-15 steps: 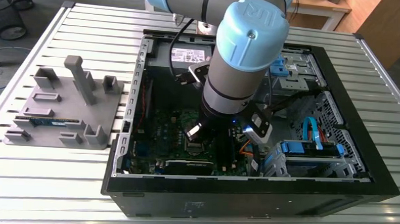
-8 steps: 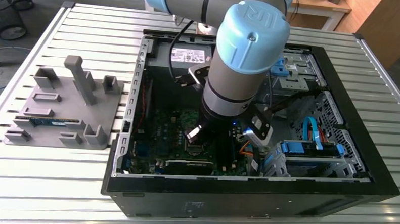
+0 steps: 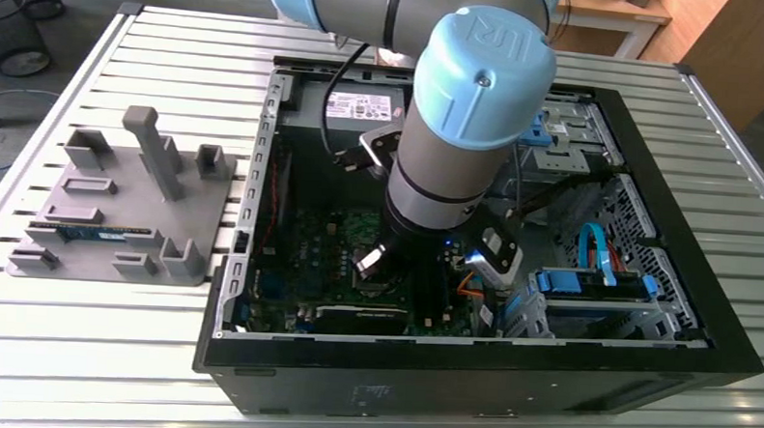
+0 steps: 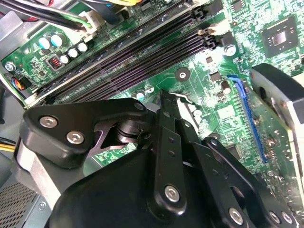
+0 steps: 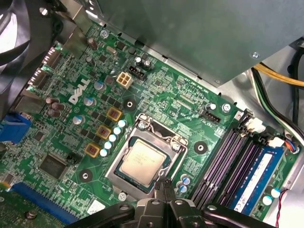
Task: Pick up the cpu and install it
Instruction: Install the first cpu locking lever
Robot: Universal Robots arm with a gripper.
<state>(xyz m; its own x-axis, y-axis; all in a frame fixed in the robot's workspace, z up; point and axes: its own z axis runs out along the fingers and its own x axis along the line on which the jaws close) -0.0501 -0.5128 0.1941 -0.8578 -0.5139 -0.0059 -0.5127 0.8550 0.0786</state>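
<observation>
1. One black metal gripper (image 5: 165,184) up close in the first wrist view, tips pressed together with nothing between them. It hangs just beside the edge of the processor socket.
2. Right by those tips is the cpu (image 5: 142,159), a small flat square chip with a silver-grey metal top. It's lying flat inside the silver metal socket frame (image 5: 112,167). The gripper isn't on it.
3. Around the socket spreads the green printed motherboard (image 5: 180,95), dotted with round capacitors.
4. Just past the socket run the long black-purple memory slots (image 5: 228,161), with a blue memory stick (image 5: 259,175) seated in the outermost one.
5. Out to the exterior view now. The grey arm with its pale-blue joint cap (image 3: 471,102) drops in from twelve o'clock, straight into the open black computer case (image 3: 478,373).
6. At nine o'clock of the case lies the grey fixture plate with upright blocks (image 3: 124,208), close beside it.
7. Both rest on the slatted silver metal table (image 3: 94,327).
8. Far off at eleven o'clock, a black wire bin (image 3: 10,24) stands on the floor.
</observation>
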